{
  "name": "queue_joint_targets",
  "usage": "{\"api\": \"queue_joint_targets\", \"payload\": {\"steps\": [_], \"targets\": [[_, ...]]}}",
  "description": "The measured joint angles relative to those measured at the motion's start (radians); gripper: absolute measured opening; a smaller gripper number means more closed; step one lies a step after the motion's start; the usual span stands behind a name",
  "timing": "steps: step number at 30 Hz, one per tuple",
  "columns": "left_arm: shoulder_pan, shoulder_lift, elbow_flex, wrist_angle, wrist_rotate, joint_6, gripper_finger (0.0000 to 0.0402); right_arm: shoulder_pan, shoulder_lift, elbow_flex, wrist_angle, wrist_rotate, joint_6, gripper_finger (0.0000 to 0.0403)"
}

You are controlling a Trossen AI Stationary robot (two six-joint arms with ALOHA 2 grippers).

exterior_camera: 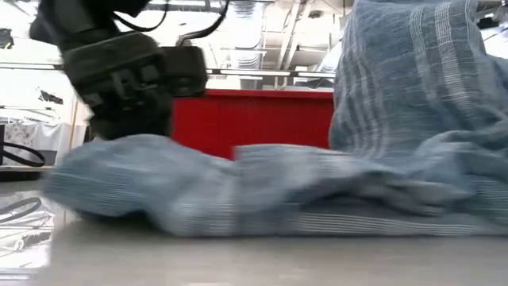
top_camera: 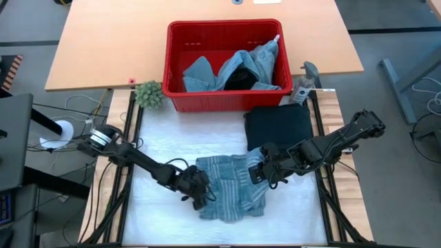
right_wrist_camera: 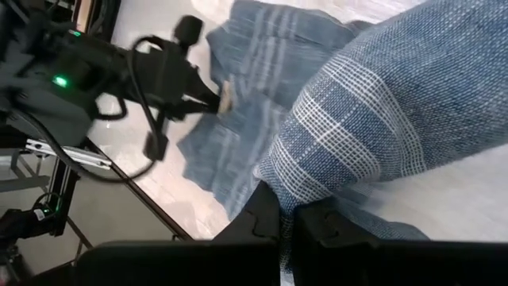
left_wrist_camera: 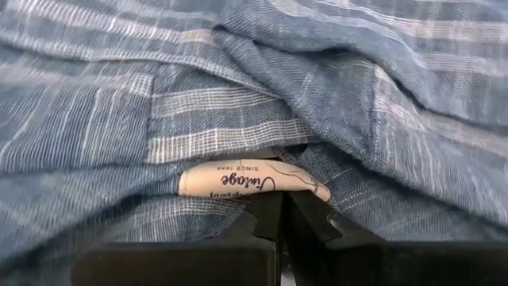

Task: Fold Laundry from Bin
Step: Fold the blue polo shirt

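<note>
At the lower centre of the overhead frame, both grippers, left (top_camera: 200, 187) and right (top_camera: 256, 172), pinch opposite edges of the limp, light striped cloth (top_camera: 231, 193), best held by its hems.

White table (top_camera: 158, 138), striped cloth (top_camera: 231, 196), black garment (top_camera: 279, 127)

The striped cloth (top_camera: 231, 193) is a thin, loosely woven blue-grey fabric, matt and crumpled, with a smooth beige label (left_wrist_camera: 252, 182) sewn in. The bin (top_camera: 224, 103) is glossy red plastic, holding soft faded denim (top_camera: 207, 74). The table (top_camera: 103, 41) behind looks like smooth pale wood.
</note>
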Motion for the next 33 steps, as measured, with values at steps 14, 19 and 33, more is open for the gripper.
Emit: {"api": "queue_joint_targets", "payload": {"steps": [14, 19, 33], "targets": [[0.085, 0.142, 0.291, -0.163, 0.133, 0.163, 0.0, 0.0, 0.0, 0.0, 0.022, 0.039, 0.0, 0.0027], [0.103, 0.063, 0.404, -0.388, 0.216, 0.151, 0.0, -0.001, 0.045, 0.0, 0.051, 0.022, -0.019, 0.0027], [0.098, -0.193, 0.513, -0.756, 0.177, 0.131, 0.0, -0.033, 0.236, 0.0, 0.329, -0.144, -0.131, 0.0027]]}}
